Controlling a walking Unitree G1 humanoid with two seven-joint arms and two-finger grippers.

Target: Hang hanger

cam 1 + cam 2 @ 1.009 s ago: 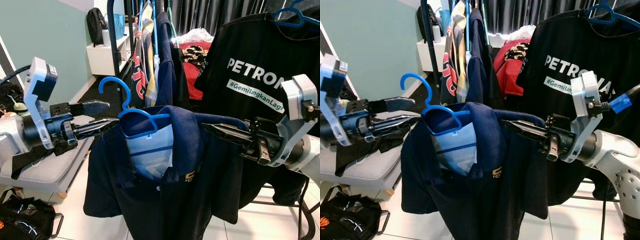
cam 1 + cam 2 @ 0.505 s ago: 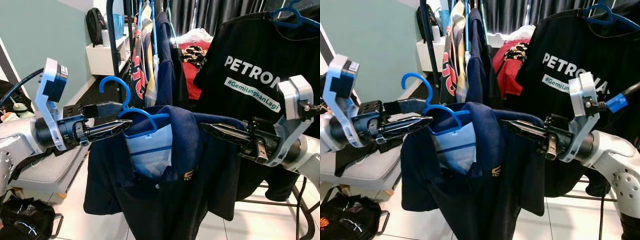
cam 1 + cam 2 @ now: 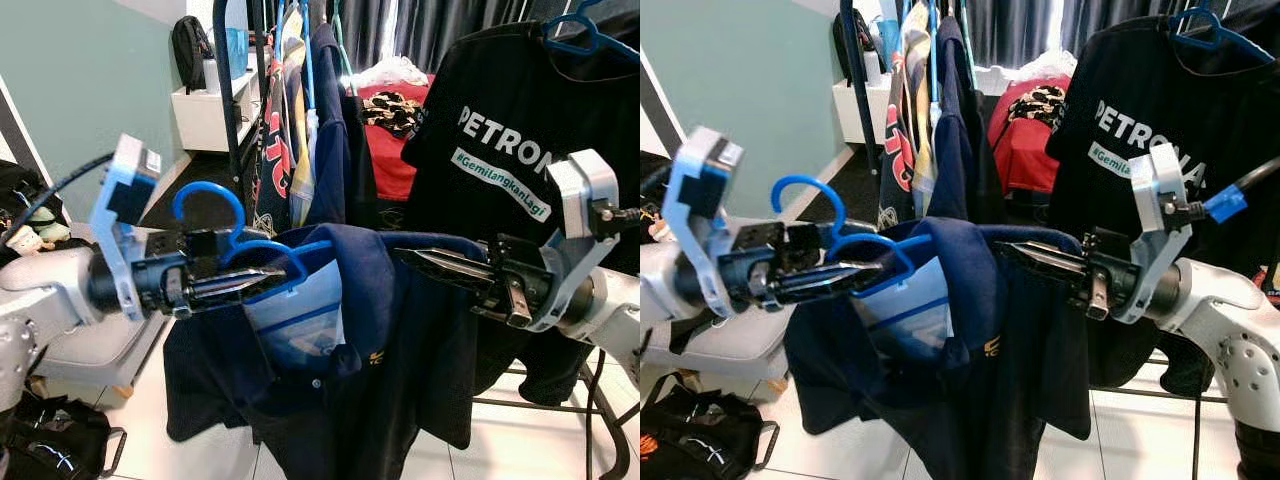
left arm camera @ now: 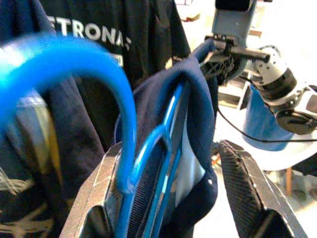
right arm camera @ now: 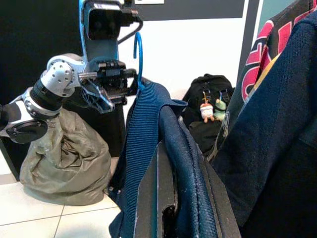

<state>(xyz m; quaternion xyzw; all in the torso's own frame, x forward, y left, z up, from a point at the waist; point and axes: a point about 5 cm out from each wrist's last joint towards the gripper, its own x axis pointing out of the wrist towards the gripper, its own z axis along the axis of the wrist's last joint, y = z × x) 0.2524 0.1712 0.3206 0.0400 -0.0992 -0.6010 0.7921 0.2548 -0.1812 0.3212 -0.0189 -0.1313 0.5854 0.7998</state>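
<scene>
Straddling blue hanger [image 3: 262, 262] at neck, left gripper [image 3: 265, 282], fingers spread either side. Navy polo shirt [image 3: 340, 370] draped on hanger, mid-air before clothes rack [image 3: 225, 70]. Right gripper [image 3: 415, 258] pinching shirt's far shoulder, fingers closed.

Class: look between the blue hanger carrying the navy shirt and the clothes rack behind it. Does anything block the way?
Clothes already hanging on the rack crowd the side nearest the blue hanger; the black printed shirt hangs alongside. The rail itself cannot be seen.
</scene>
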